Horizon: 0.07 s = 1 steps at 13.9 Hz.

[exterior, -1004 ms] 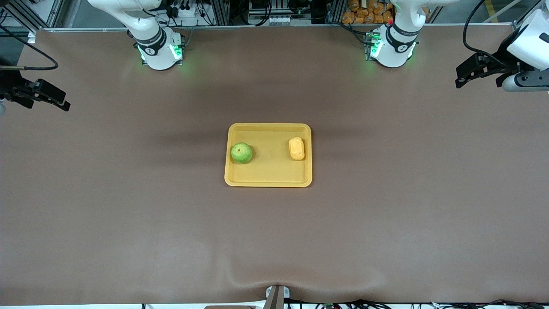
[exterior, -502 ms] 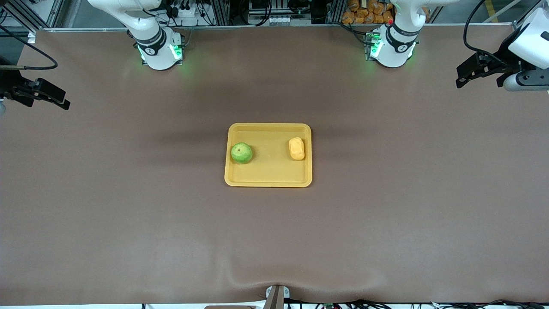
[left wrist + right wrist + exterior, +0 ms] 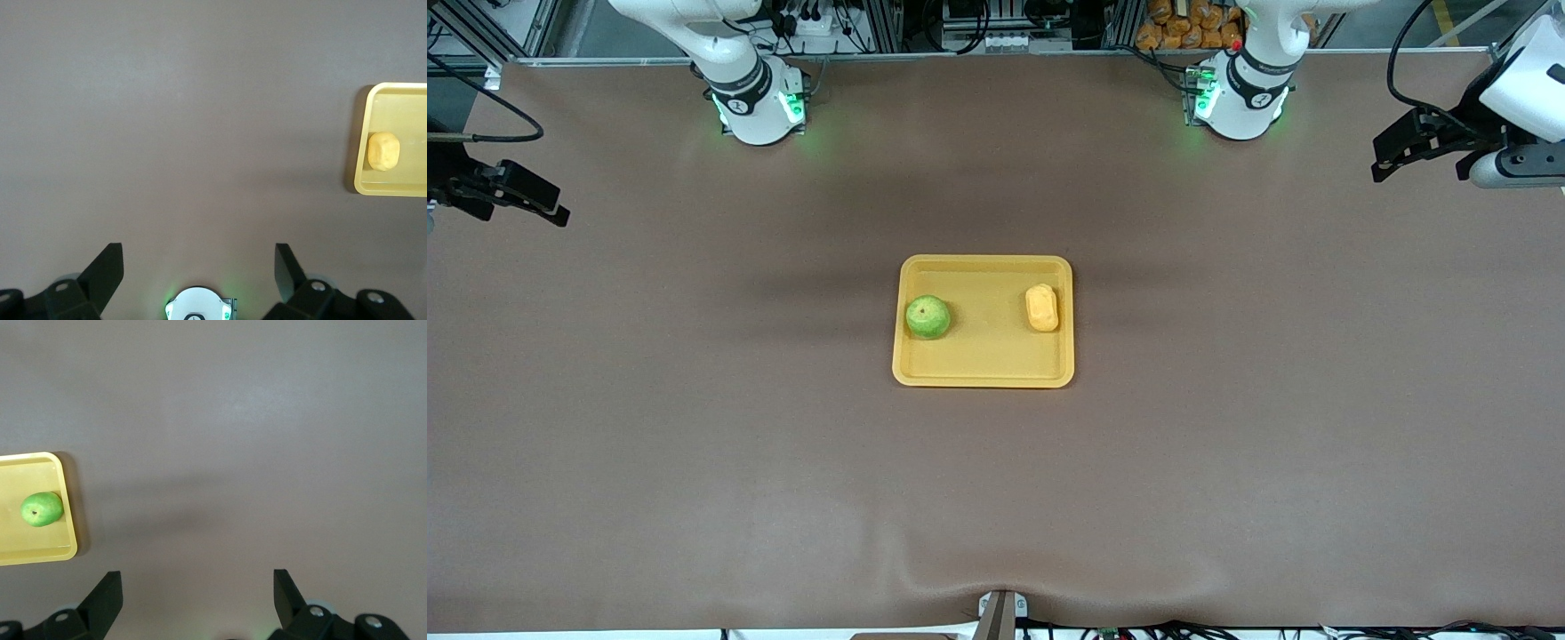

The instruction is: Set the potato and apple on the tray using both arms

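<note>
1. Front view: the tray (image 3: pixel 983 369) lies mid-table. The apple (image 3: pixel 928 317) sits in it toward my right arm's end, the potato (image 3: pixel 1042 308) toward my left arm's end, well apart. My left gripper (image 3: pixel 1396 153) hangs over the table's edge at the left arm's end, and my right gripper (image 3: pixel 538 197) over the edge at the other end, both empty.

2. Left wrist view: my left gripper (image 3: pixel 199 270) has its fingers (image 3: pixel 107 270) spread wide, with bare table between them. The potato (image 3: pixel 383 151) rests in the tray (image 3: pixel 393 188), away from my claw.

3. Right wrist view: my right gripper (image 3: pixel 197 593) is likewise wide open and holds nothing. The apple (image 3: pixel 41 509) rests in the tray (image 3: pixel 40 553).

4. Judgement: both fruits are placed, so the task looks finished; I am in the parked, waiting stage. No grasp seems needed next.
</note>
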Available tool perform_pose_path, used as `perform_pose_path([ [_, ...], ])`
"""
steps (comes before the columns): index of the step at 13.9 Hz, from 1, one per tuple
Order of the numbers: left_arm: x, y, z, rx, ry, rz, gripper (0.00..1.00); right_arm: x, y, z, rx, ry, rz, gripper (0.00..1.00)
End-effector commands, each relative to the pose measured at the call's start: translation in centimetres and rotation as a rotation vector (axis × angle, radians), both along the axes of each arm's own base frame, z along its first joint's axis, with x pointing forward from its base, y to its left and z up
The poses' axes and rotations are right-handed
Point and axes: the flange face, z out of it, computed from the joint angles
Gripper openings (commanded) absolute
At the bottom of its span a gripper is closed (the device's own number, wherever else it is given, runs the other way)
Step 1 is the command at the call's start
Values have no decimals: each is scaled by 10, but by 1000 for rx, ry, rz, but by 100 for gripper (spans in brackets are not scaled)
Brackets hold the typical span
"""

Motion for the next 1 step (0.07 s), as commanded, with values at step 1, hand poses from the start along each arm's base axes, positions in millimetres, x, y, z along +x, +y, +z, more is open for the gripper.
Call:
perform_pose_path([
  [1,0,-4,4,-23,-5,-13,100,3,-5,9,2,-3,-2,100],
])
